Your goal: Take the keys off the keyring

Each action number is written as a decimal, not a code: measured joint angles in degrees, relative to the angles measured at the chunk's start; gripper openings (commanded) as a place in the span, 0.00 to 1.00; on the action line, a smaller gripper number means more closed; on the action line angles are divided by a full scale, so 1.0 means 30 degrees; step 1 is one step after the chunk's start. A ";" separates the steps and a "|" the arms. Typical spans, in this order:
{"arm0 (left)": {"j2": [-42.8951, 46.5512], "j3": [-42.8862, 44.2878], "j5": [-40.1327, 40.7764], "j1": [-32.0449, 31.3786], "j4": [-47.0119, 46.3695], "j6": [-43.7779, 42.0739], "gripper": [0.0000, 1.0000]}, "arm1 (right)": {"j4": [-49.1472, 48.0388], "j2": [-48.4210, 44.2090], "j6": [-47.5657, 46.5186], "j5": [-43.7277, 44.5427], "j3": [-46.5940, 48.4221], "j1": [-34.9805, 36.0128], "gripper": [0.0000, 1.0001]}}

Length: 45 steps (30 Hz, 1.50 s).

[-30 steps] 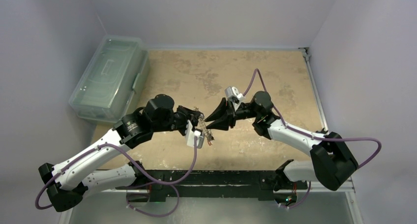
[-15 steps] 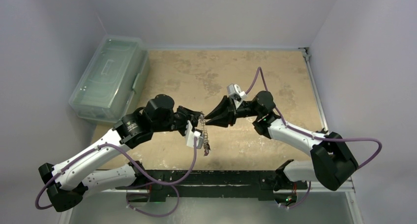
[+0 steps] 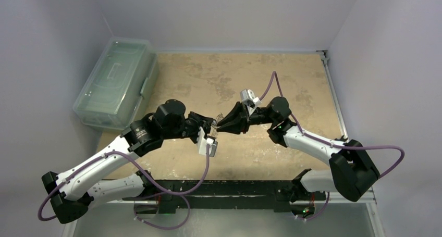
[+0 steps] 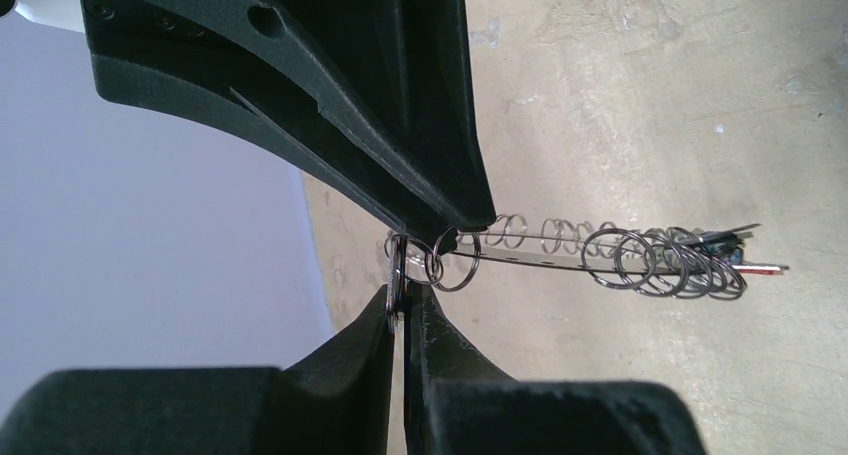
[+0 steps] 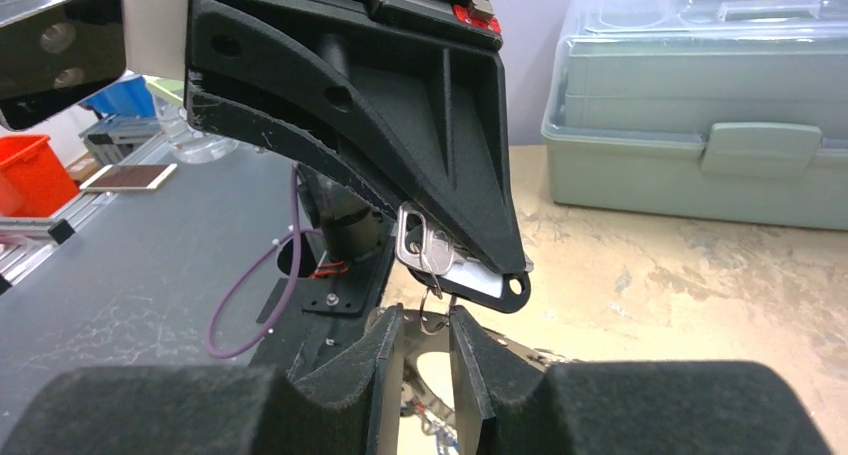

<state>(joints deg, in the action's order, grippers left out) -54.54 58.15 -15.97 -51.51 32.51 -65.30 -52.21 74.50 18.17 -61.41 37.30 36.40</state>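
My left gripper [image 3: 212, 126] is shut on a silvery key [image 4: 396, 285], which also shows in the right wrist view [image 5: 412, 243] beside a black tag [image 5: 485, 283]. A small split ring [image 5: 436, 310] links that key to the keyring [image 4: 540, 258], a thin silvery band seen edge-on that hangs down from it. The other keys [image 4: 715, 260] bunch at its low end. My right gripper [image 3: 220, 125] meets the left one tip to tip. Its jaws stand narrowly apart, around the split ring at the top of the keyring [image 5: 428, 315].
A pale green lidded toolbox [image 3: 117, 80] stands at the table's far left and shows in the right wrist view [image 5: 700, 145]. The mottled tan table top [image 3: 271, 75] lies under both grippers. Purple walls close in on three sides.
My right gripper has risen slightly at the left gripper's tip and its jaws have narrowed. The hanging keyring, swinging below the left gripper earlier, now hangs straight and looks foreshortened.
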 measured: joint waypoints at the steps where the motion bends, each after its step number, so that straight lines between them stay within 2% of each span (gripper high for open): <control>1: 0.0000 0.0000 0.0000 0.0000 -0.0015 0.0015 0.00 | 0.0066 0.0000 -0.0080 0.0138 0.0000 0.0007 0.23; 5: -0.0051 0.0000 0.0036 0.0000 -0.0066 0.0080 0.00 | 0.0328 0.0000 -0.0415 0.0495 -0.0007 0.0007 0.16; 9: -0.0146 0.0000 0.0131 0.0000 -0.0080 0.0233 0.00 | 0.0831 0.0000 -0.0845 0.0801 -0.0007 0.0029 0.20; 11: -0.0175 0.0000 0.0153 0.0000 -0.0080 0.0328 0.00 | 0.1013 0.0000 -0.0991 0.0860 -0.0007 0.0036 0.26; 12: -0.0197 0.0000 0.0175 0.0000 -0.0080 0.0372 0.00 | 0.1129 0.0000 -0.1049 0.0933 -0.0007 0.0044 0.25; 18: -0.0248 0.0000 0.0342 0.0000 -0.0095 0.0423 0.00 | 0.1457 0.0000 -0.1311 0.1144 -0.0007 0.0080 0.00; 30: -0.0787 0.0109 0.1180 0.0022 -0.0080 0.0189 0.00 | 0.2259 0.0000 -0.1348 0.1486 0.0007 0.0080 0.00; 39: -0.2106 0.1275 0.1858 -0.0044 0.1020 -0.2273 0.00 | 0.4335 0.0022 -0.1566 0.2667 0.0692 0.0080 0.00; 45: -0.2739 0.1727 0.3002 -0.0823 0.1727 -0.4357 0.00 | 0.5100 0.0022 -0.1617 0.3140 0.0787 0.0080 0.00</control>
<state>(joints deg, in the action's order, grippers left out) -62.76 63.33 -6.96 -53.98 37.69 -78.37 -36.91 74.56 13.32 -51.99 39.66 36.64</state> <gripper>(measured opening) 0.040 0.008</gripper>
